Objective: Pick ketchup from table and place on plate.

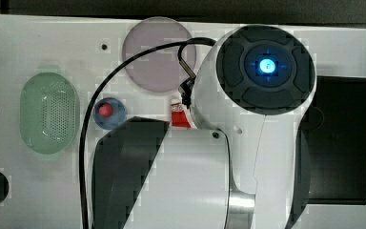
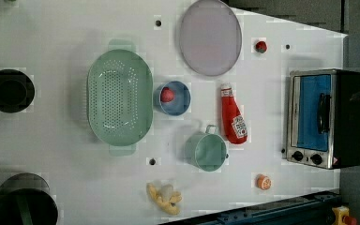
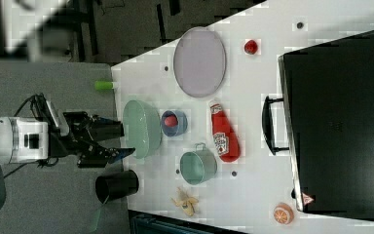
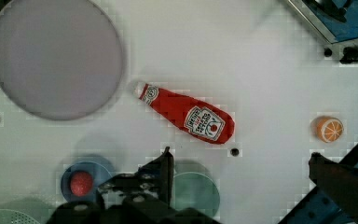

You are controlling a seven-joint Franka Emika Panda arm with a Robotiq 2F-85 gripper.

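The ketchup [image 2: 233, 119], a small red bottle with a white cap, lies on its side on the white table, cap toward the plate [image 2: 209, 37]. The plate is a wide, flat, pale lilac-grey disc with nothing on it. The wrist view looks down on the ketchup [image 4: 186, 114] beside the plate [image 4: 56, 58]. My gripper [image 4: 242, 170] hangs open well above the table, fingers spread wide with nothing between them; the bottle lies beyond the fingertips. In the right view the gripper [image 3: 119, 140] is high off the table. In the top view the arm covers most of the ketchup [image 1: 178, 114].
A green perforated basket [image 2: 119, 96], a blue bowl [image 2: 183, 101] holding a red ball, and a green mug [image 2: 206, 150] sit near the bottle. A toaster oven [image 2: 318, 119] stands on its other side. An orange slice [image 2: 263, 182], a banana [image 2: 165, 197] and a strawberry [image 2: 261, 46] lie around.
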